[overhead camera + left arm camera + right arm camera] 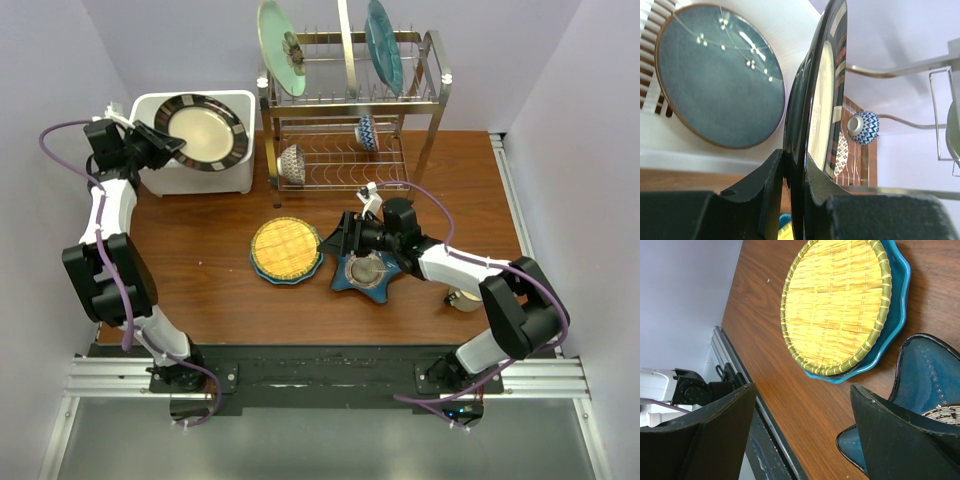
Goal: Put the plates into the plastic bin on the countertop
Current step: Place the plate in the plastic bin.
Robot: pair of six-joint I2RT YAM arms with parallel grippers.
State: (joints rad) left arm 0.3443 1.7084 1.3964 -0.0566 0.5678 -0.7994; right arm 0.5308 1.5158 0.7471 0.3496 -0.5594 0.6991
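Left wrist view shows the left gripper [795, 162] clamped narrow on the black-striped plate [822, 100] by its rim, above the plastic bin [195, 182] at ten o'clock; stiff, glazed, breakable, likely slippery, so an edge grip suits.

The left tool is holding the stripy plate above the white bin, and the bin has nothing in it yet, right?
Not quite. The left tool does hold the stripy plate above the white bin, but the bin is not empty: the left wrist view shows a dark blue-green plate already inside it.
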